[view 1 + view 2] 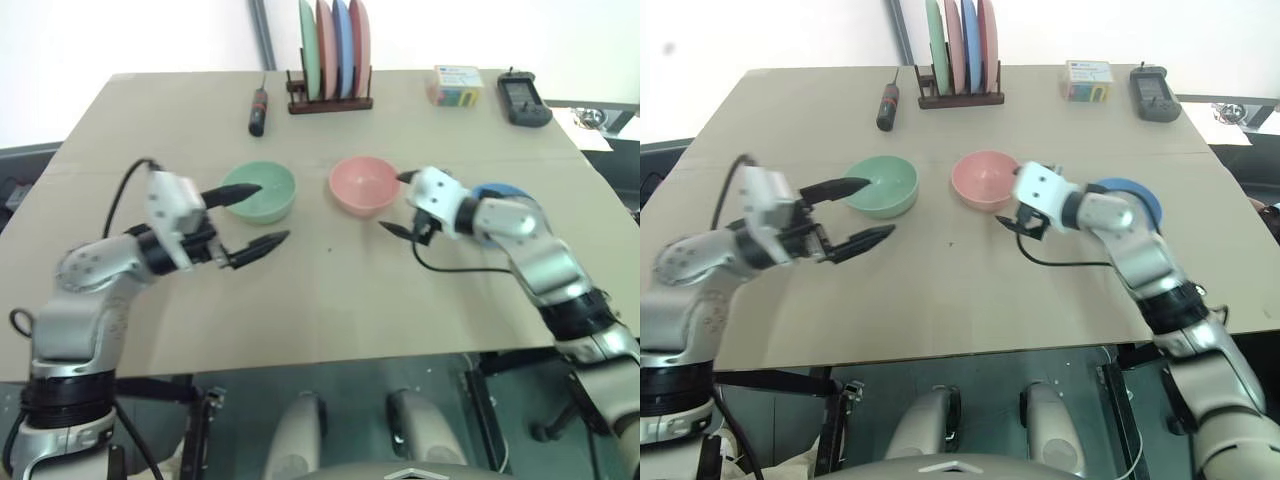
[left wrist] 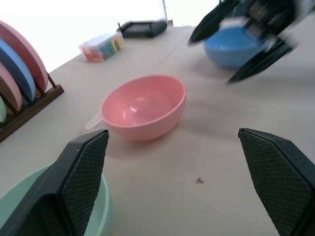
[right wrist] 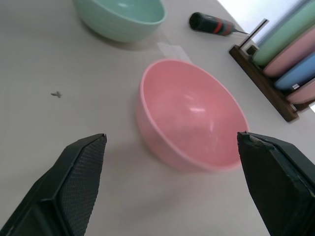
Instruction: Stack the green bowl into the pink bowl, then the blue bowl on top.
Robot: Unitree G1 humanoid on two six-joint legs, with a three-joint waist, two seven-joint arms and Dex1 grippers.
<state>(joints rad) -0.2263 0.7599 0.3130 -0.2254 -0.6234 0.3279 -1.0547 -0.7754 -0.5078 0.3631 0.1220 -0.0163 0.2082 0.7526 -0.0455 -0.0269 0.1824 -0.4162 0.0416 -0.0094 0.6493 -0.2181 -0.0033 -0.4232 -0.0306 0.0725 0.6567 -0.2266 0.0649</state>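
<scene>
You have three plain, smooth bowls of the same size standing upright and apart on the table (image 1: 330, 300), in a row across its middle: the green bowl (image 1: 262, 191) toward the left edge, the pink bowl (image 1: 363, 185) at the centre, and the blue bowl (image 1: 1132, 199) toward the right edge, largely hidden behind the right arm. Each is empty and none is stacked yet. Along the far edge you can see a screwdriver (image 1: 258, 108), a wooden rack (image 1: 330, 100) holding upright plates in green, pink and blue, a small colourful box (image 1: 457, 85) whose printing is too small to read, and a dark handheld device (image 1: 523, 100) near the far right corner. No writing can be made out anywhere. Your left gripper (image 1: 250, 218) hangs at the near side of the green bowl with its jaws spread wide, one finger reaching over the bowl's rim; whether it touches cannot be told, and it holds nothing. Your right gripper (image 1: 400, 203) sits just beside the pink bowl, between it and the blue bowl, jaws also spread wide and empty.
</scene>
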